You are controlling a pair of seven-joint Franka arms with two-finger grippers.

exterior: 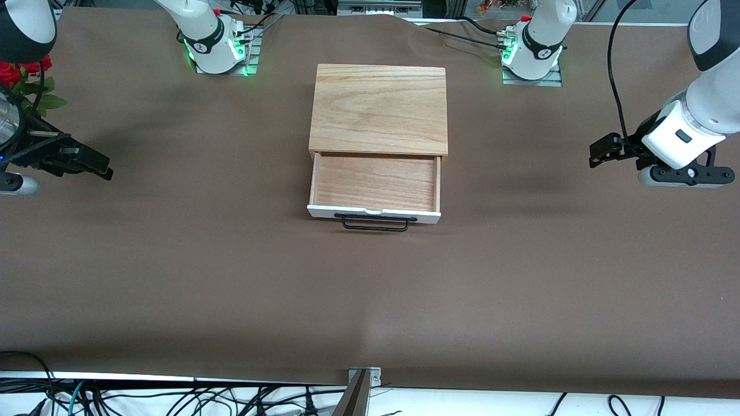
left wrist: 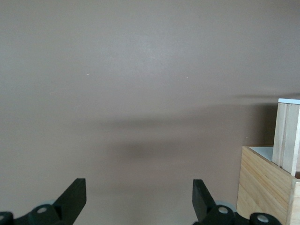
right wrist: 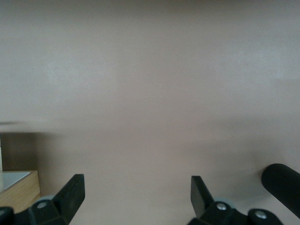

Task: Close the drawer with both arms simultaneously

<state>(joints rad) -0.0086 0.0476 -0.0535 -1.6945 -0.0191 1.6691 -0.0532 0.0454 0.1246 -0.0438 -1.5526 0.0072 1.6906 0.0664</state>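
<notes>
The drawer (exterior: 376, 184) stands pulled out of the light wooden box (exterior: 378, 110) at the table's middle. Its tray is empty, and its white front panel (exterior: 373, 213) and black bar handle (exterior: 375, 223) face the front camera. My left gripper (exterior: 598, 151) hangs open and empty above the cloth toward the left arm's end of the table, well apart from the drawer. My right gripper (exterior: 99, 164) hangs open and empty toward the right arm's end. The left wrist view shows its gripper (left wrist: 139, 187) with the drawer's side (left wrist: 287, 136) and the box (left wrist: 265, 187) at the edge. The right wrist view shows its gripper (right wrist: 137, 185) and a box corner (right wrist: 18, 194).
Brown cloth (exterior: 231, 277) covers the table. Red flowers (exterior: 17, 75) stand by the right arm's end. The arm bases (exterior: 217, 46) (exterior: 535, 52) stand on either side of the box, farther from the front camera. Cables (exterior: 173, 398) and a metal bracket (exterior: 364, 377) lie at the table's near edge.
</notes>
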